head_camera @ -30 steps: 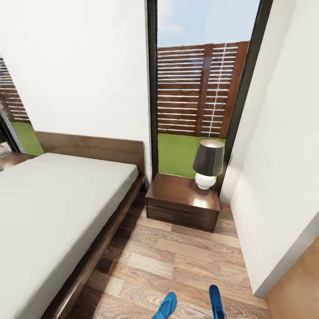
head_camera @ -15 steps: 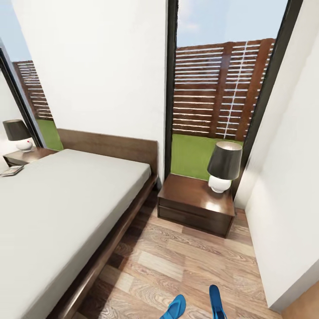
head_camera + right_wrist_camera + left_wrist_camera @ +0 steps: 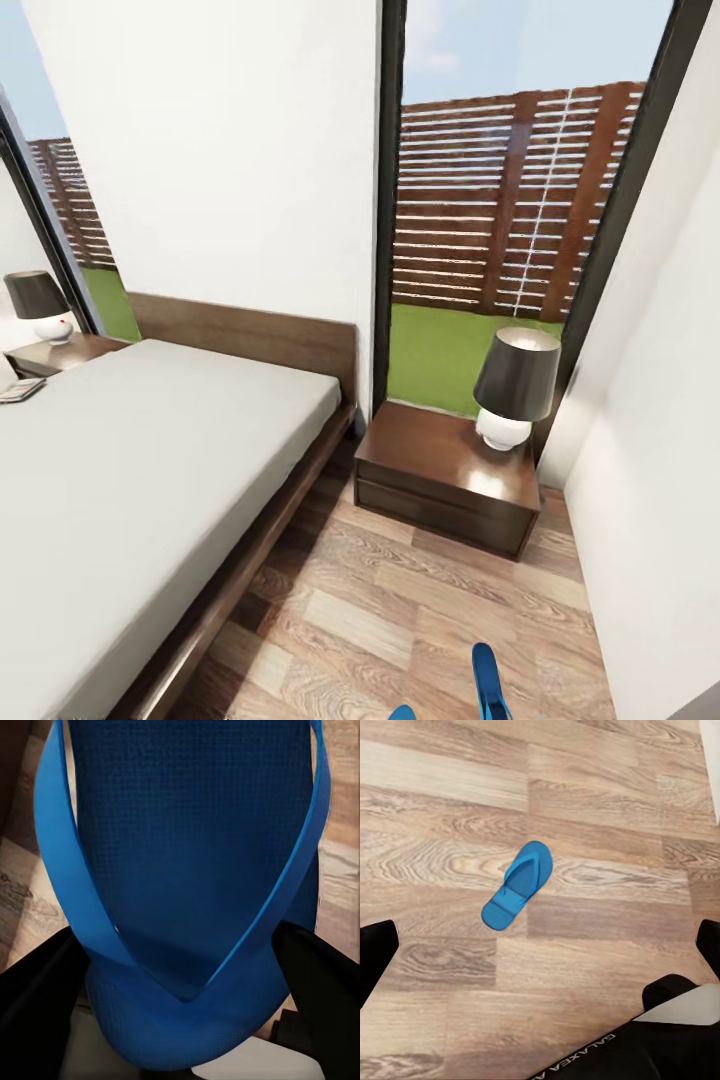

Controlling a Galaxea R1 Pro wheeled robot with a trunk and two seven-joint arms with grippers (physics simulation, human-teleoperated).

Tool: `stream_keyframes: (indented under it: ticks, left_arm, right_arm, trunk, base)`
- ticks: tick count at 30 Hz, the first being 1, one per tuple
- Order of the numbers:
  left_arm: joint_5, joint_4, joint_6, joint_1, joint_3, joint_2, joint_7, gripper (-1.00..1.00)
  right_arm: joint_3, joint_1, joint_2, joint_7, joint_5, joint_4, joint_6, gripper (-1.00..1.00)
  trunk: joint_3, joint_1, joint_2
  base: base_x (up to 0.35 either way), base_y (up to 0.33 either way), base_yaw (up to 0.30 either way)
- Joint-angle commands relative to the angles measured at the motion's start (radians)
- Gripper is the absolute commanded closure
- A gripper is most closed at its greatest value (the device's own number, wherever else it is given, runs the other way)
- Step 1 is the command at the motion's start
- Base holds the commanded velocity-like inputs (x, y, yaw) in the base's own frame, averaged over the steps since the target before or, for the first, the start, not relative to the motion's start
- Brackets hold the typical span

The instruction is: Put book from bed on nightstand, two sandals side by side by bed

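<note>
One blue sandal (image 3: 187, 855) hangs in my right gripper (image 3: 180, 982), whose dark fingers (image 3: 37, 1005) press on its sides; its tip shows in the head view (image 3: 488, 685). The other sandal (image 3: 517, 885) lies flat on the plank floor, below my open left gripper (image 3: 540, 952), and just shows at the head view's lower edge (image 3: 402, 712). The bed (image 3: 150, 470) with its grey mattress stands at the left. The book (image 3: 20, 390) lies on the mattress's far side. A nightstand (image 3: 445, 480) stands right of the bed, and a second nightstand (image 3: 60, 352) beyond it.
Each nightstand carries a lamp with a dark shade (image 3: 515, 385) (image 3: 38, 305). A white wall (image 3: 650, 480) closes the right side. Tall dark-framed windows (image 3: 500, 220) show grass and a slatted fence. Wood floor (image 3: 400, 600) runs between bed and wall.
The head camera has turned left and moved forward, bringing the far nightstand and the book into view. The floor sandal has slid lower in the picture; the held one keeps its place.
</note>
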Motion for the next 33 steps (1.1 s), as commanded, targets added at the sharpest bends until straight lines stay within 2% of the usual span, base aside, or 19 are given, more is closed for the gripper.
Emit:
stream_keyframes:
  ticks: [1,28,33]
  left_arm:
    - [0.006,0.001,-0.003,-0.001,-0.005,0.0,-0.001,-1.0]
    - [0.006,0.001,-0.003,-0.001,-0.005,0.0,-0.001,-1.0]
    - [0.006,0.001,-0.003,-0.001,-0.005,0.0,0.0,-1.0]
  right_arm:
    - [0.008,-0.001,0.0,0.005,-0.007,0.004,-0.008,1.0]
    - [0.008,-0.001,0.0,0.005,-0.007,0.004,-0.01,1.0]
    - [0.008,-0.001,0.0,0.005,-0.007,0.004,-0.01,1.0]
  trunk:
    - [-0.001,0.0,-0.001]
    - [-0.001,0.0,-0.001]
    - [-0.001,0.0,-0.001]
  base:
    - [0.058,-0.019,0.257]
    - [0.003,-0.001,0.291]
    - [0.002,-0.001,0.163]
